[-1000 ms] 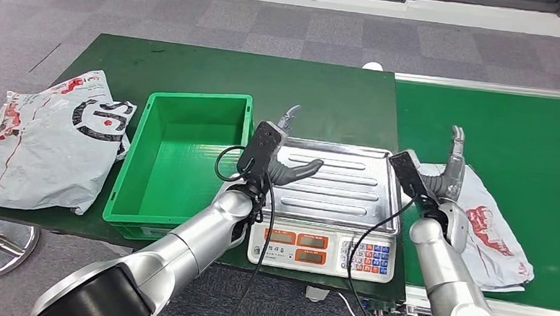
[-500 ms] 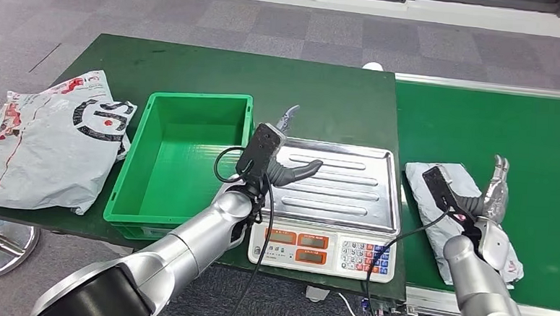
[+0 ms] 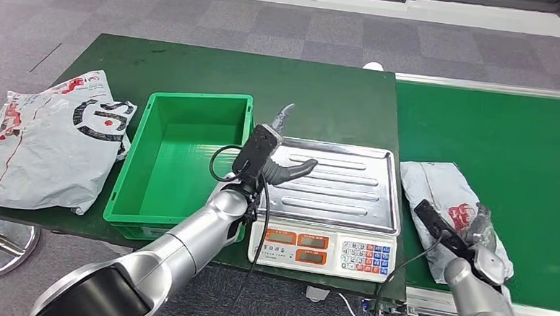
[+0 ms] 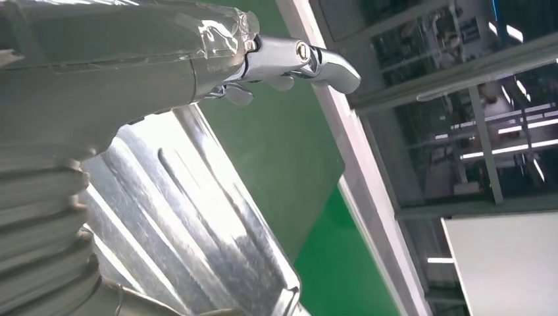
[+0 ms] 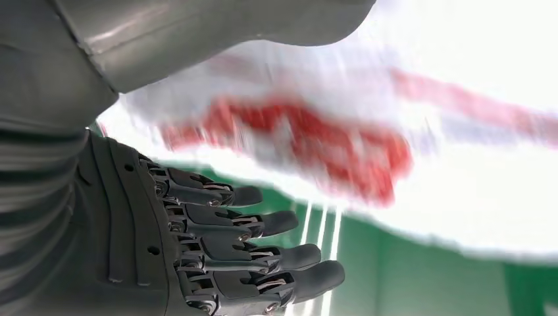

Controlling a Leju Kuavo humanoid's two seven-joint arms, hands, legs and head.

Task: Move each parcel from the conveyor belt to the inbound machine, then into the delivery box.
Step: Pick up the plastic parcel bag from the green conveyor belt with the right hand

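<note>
Since a second earlier, the right hand (image 3: 484,245) had dropped from over the parcel (image 3: 448,210) toward the belt's near edge, and the parcel had slid nearer the scale (image 3: 333,186). The right wrist view showed its fingers (image 5: 263,224) straight and apart, gripping nothing, the parcel just above them. The left hand (image 3: 284,162) hovered open over the scale's tray. The parcel lay on the conveyor belt (image 3: 524,142), unweighed; the green delivery box (image 3: 179,160) held nothing, so both moves remained.
</note>
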